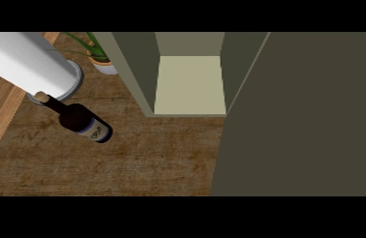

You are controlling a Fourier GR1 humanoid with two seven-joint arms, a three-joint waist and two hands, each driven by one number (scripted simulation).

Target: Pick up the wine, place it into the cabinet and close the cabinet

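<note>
The wine bottle point(80, 119) is dark, with a cork-coloured top and a pale label. It stands on the wooden counter point(143, 159) at the left, its neck pointing to the upper left in the view. The cabinet point(139, 70) is at the top middle with nothing in front of its opening, and its pale inner floor point(190, 84) is bare. Its open door point(293, 116) is a broad dark olive panel that fills the right side. Neither hand shows in the view.
A large white cylinder with a grey rim point(36, 67) stands at the upper left, its rim right behind the bottle's top. A potted green plant point(100, 58) sits between it and the cabinet. A lighter wooden strip point(7, 109) runs along the left edge.
</note>
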